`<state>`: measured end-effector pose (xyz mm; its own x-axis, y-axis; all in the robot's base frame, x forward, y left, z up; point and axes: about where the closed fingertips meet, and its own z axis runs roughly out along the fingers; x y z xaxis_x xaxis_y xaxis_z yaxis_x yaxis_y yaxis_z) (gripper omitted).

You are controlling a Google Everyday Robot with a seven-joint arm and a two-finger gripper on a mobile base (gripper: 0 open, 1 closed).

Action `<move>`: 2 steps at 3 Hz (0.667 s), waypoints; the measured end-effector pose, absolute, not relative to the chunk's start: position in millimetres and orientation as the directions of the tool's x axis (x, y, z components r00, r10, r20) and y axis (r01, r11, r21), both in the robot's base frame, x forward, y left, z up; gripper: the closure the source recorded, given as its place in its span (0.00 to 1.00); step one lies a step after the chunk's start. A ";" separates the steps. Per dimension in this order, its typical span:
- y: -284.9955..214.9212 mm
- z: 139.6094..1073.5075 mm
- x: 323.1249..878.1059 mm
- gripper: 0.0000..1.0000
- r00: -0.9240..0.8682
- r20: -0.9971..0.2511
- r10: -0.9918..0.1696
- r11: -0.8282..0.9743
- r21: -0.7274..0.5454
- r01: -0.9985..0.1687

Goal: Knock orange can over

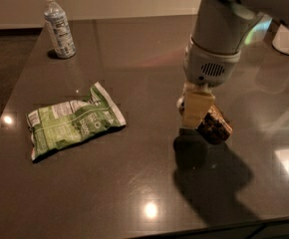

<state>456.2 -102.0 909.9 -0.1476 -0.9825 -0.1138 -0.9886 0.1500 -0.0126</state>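
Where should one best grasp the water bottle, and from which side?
Probably grip the water bottle around its labelled middle, coming level from the near side: it stands upright, round and narrow. The pincer is far off, low beside the orange can.

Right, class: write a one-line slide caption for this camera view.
The gripper beside the tilted orange can on the dark table, green snack bag and water bottle farther off.

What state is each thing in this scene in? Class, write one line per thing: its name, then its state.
orange can: tilted well off upright, partly hidden behind the hand.
hand: low over the table, towards its right side, just in front of the can.
water bottle: standing upright, cap on, at the far left corner.
green snack bag: lying flat, crumpled.
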 end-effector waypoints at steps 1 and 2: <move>-101.5 901.3 456.3 0.36 -0.138 -0.086 -0.987 0.139 -0.002 -0.990; -101.5 893.7 454.1 0.12 -0.130 -0.069 -0.989 0.130 0.011 -0.991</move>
